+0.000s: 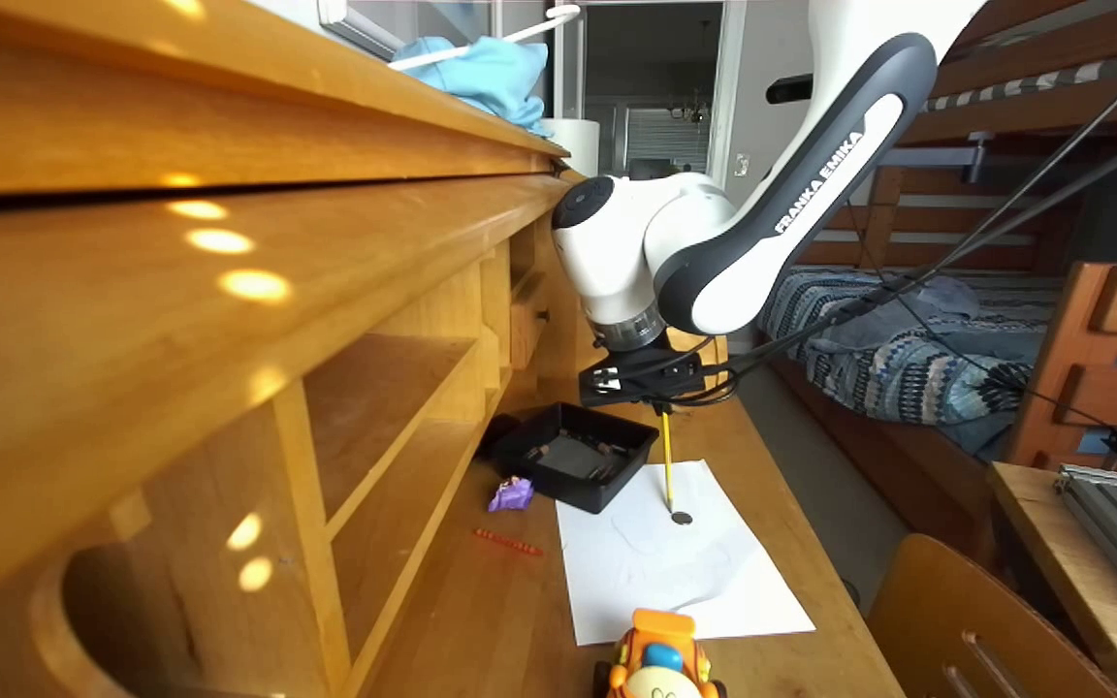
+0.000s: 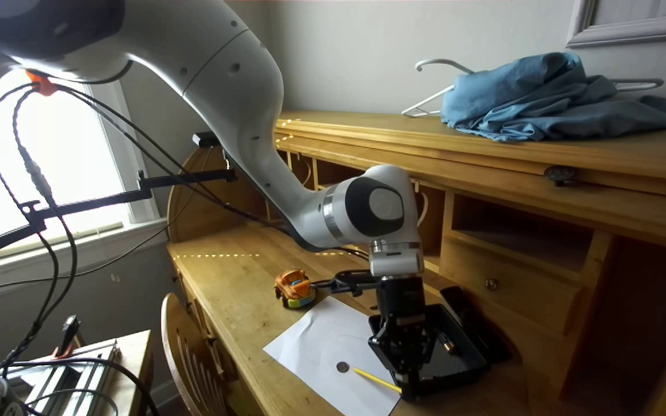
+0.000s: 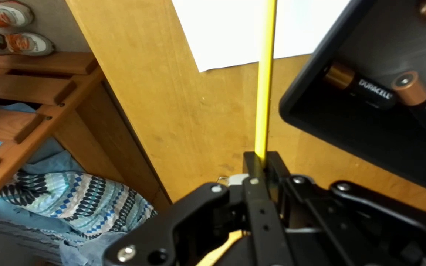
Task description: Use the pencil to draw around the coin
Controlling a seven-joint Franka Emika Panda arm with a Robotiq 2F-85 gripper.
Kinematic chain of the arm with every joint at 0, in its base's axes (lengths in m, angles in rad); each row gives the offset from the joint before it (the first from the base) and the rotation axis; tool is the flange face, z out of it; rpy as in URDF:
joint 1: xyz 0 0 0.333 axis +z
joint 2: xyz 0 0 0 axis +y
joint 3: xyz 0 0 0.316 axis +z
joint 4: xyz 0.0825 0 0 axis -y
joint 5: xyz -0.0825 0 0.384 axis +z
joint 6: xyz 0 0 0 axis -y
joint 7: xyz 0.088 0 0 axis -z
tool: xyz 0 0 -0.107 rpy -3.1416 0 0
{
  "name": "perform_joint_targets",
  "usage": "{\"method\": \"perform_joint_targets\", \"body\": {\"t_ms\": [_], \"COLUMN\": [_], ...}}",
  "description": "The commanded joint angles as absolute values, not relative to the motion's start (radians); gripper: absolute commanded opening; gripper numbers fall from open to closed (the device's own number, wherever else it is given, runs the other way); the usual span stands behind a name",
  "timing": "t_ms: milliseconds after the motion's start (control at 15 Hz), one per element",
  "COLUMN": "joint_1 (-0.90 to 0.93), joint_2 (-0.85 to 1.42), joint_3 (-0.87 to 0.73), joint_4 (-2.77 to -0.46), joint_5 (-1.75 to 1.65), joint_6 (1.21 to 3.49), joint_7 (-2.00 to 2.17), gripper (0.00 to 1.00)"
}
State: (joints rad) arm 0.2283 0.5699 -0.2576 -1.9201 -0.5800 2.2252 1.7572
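Jaws: clamped on the yellow pencil (image 3: 266, 88), whose shaft runs out from between them in the wrist view. The pencil is tilted, its free end over the white sheet of paper (image 1: 617, 591) and just beside the coin (image 2: 342, 367). A narrow gap between that end and the coin is visible in an exterior view; whether the pencil touches the paper cannot be determined. The coin lies flat on the sheet. Faint curved traces show on the paper; marks and creases cannot be told apart.

The sheet lies on the wooden table (image 1: 491, 620). A black tray (image 1: 539, 480) stands near the jaws and hides part of the sheet's edge in the wrist view. At least 2 batteries (image 3: 374, 90) with copper-coloured ends lie in it, 1 of them lettered DURACELL.

Also on the table: a crumpled purple item (image 1: 512, 493) near the tray, a red stick (image 1: 508, 542) near that item, and an orange toy vehicle (image 1: 657, 630) near the sheet. A blue cloth (image 2: 541, 98) lies on the wooden top shelf (image 2: 356, 120). A wooden chair (image 1: 937, 582) stands beside the table.
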Motion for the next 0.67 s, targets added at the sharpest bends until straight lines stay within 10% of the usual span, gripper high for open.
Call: {"method": "perform_joint_targets", "body": {"t_ms": [0, 600], "joint_1": [0.229, 0.221], "joint_2": [0.566, 0.560], "joint_3": [-0.254, -0.243], "joint_4": [-1.916, -1.924], "joint_5": [-0.629, -0.674], "joint_6": [2.197, 2.161], "joint_7": [1.816, 1.842], "gripper": [0.02, 0.02]}}
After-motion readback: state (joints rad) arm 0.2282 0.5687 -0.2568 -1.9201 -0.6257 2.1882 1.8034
